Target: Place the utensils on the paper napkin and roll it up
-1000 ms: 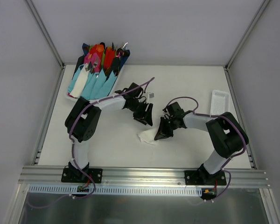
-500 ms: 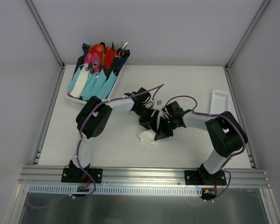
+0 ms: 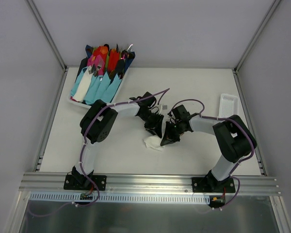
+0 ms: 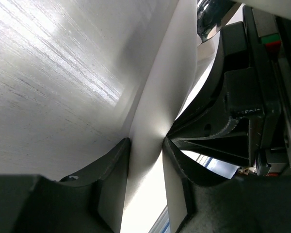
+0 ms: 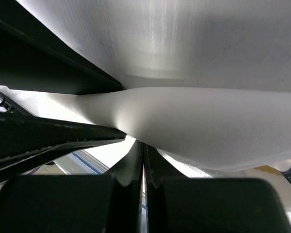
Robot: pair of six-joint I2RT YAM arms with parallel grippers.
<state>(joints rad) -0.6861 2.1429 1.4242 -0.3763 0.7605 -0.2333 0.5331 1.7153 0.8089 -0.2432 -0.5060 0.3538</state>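
Your paper napkin [image 3: 150, 142] lies bunched on the tabletop [image 3: 199, 87], well to the left of the white slotted tray [image 3: 229, 106] and nearer the arm bases — its long axis runs roughly left to right. The right hand [image 3: 164, 141] is clamped tight on the napkin's tray-side edge. The left hand [image 3: 157, 134] straddles a raised fold that runs lengthwise between its fingers [image 4: 111, 170] — you cannot tell whether they pinch it.

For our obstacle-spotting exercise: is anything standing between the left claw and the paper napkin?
Nothing visible does. A fold of the paper napkin lies inside the left claw, between its parted jaws; the right claw pinches it alongside.
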